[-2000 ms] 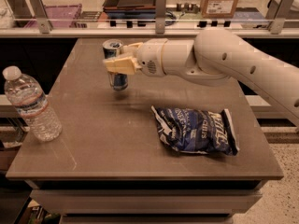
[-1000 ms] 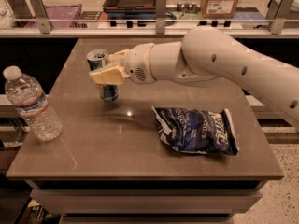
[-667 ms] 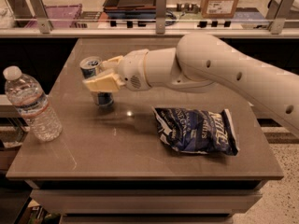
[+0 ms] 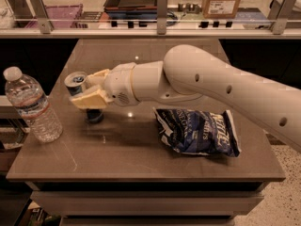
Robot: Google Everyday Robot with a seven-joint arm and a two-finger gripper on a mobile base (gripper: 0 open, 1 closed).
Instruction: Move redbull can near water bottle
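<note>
redbull can [image 4: 76, 81] tilted, prob. lifted | pincer [image 4: 83, 89] clamped on it | water bottle [image 4: 34, 106] near, left | brown table [image 4: 141, 149], shelf [image 4: 117, 32] behind

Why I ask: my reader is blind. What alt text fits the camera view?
A white robot arm grips a drink can in its claw over a brown table, close beside a clear water bottle. A blue chip bag lies apart from both.

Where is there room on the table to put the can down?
Bare table lies between the water bottle and the chip bag, along the front edge. The gripper, holding the can, crowds the spot beside the bottle.
</note>
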